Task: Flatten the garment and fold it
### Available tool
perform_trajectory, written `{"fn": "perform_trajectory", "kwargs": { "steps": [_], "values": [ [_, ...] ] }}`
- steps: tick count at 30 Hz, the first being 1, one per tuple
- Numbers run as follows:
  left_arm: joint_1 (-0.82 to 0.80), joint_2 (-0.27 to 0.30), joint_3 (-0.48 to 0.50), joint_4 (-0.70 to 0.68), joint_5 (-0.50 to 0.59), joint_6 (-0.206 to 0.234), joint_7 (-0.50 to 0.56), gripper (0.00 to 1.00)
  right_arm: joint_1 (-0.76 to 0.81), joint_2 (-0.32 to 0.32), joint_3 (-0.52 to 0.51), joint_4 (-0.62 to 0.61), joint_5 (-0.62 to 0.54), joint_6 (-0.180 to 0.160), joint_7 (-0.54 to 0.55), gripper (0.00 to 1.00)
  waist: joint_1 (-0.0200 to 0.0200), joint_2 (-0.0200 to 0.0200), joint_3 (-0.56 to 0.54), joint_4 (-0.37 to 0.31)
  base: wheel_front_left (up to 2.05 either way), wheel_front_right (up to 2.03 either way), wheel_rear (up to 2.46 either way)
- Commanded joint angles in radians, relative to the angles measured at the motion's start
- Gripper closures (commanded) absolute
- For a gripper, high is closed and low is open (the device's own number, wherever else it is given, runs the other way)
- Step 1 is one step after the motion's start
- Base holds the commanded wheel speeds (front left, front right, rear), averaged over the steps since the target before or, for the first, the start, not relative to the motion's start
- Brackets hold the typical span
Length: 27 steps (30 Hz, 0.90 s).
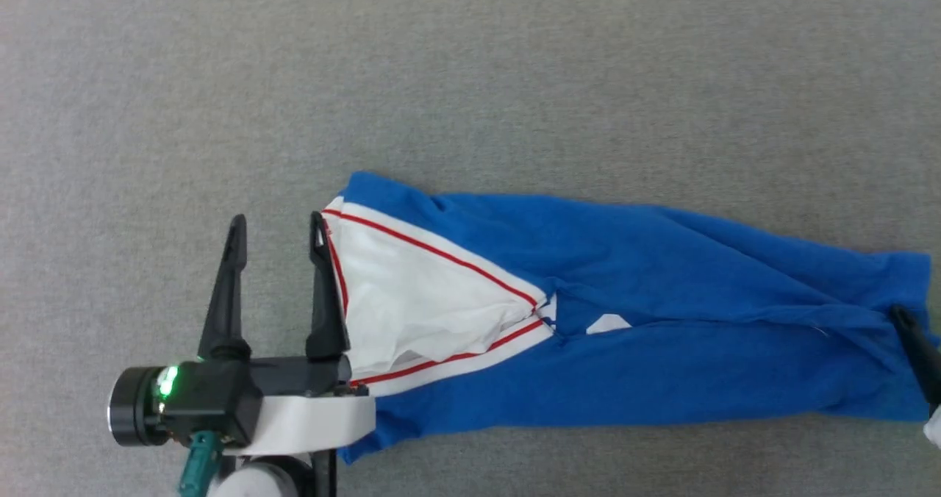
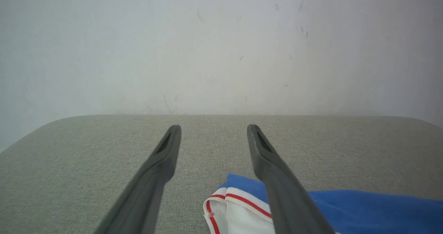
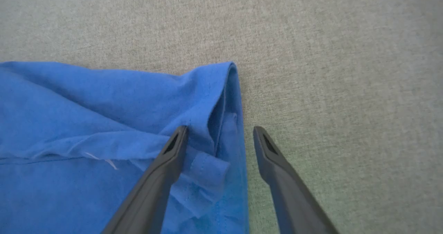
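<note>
garment (image 1: 662,379): folded strip on grey surface (image 1: 470,78), lying 9 to 3 o'clock
left gripper (image 1: 278,221): spread, empty, by collar (image 1: 412,298) at 9 o'clock
right gripper (image 3: 220,130): spread, empty, astride hem (image 3: 238,123) at 3 o'clock
both ends: likely staged for next fold

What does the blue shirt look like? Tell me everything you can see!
The shirt is royal blue, soft-looking cloth, with a white collar edged in thin red stripes. It lies on the grey fabric surface, folded into a long, wrinkled strip. The open left gripper stands at its collar end, the open right gripper straddles its hem; contact is unclear.
</note>
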Motion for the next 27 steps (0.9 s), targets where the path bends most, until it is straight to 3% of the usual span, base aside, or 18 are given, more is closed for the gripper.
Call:
{"fn": "perform_trajectory", "kwargs": {
  "steps": [1, 9, 10, 11, 17, 27],
  "values": [
    [-0.001, -0.004, -0.002, 0.002, 0.012, 0.009, -0.006, 0.0, -0.019, 0.004, -0.001, 0.009, -0.009, -0.001, 0.005, 0.0, -0.0001, 0.0002, 0.016, 0.015, 0.0, 0.0, 0.0],
    [-0.017, -0.014, -0.021, -0.004, 0.029, 0.019, 0.01, 0.0, -0.043, 0.001, 0.032, 0.118, -0.014, -0.001, 0.077, 0.0, -0.0001, 0.0002, 0.043, 0.037, 0.0, 0.0, 0.0],
    [-0.019, -0.015, -0.022, -0.005, 0.03, 0.02, 0.012, 0.0, -0.045, 0.003, 0.039, 0.126, -0.007, -0.001, 0.086, 0.65, -0.0001, 0.0002, 0.044, 0.039, 0.0, 0.0, 0.0],
    [-0.021, -0.015, -0.023, -0.007, 0.031, 0.021, 0.014, 0.0, -0.049, 0.007, 0.044, 0.13, 0.005, -0.001, 0.09, 1.0, -0.0001, 0.0002, 0.046, 0.04, 0.0, 0.0, 0.0],
    [-0.02, 0.0, -0.022, -0.003, 0.048, 0.035, 0.029, 0.0, -0.072, 0.002, 0.046, 0.106, 0.03, -0.001, 0.079, 1.0, -0.0001, 0.0002, 0.028, 0.04, 0.0, 0.0, 0.0],
    [0.013, 0.022, -0.025, 0.036, 0.048, 0.04, 0.042, 0.0, -0.088, -0.088, -0.161, 0.146, -0.082, -0.001, 0.026, 1.0, -0.0001, 0.0002, -0.053, 0.045, 0.0, 0.0, 0.0]
  ]
}}
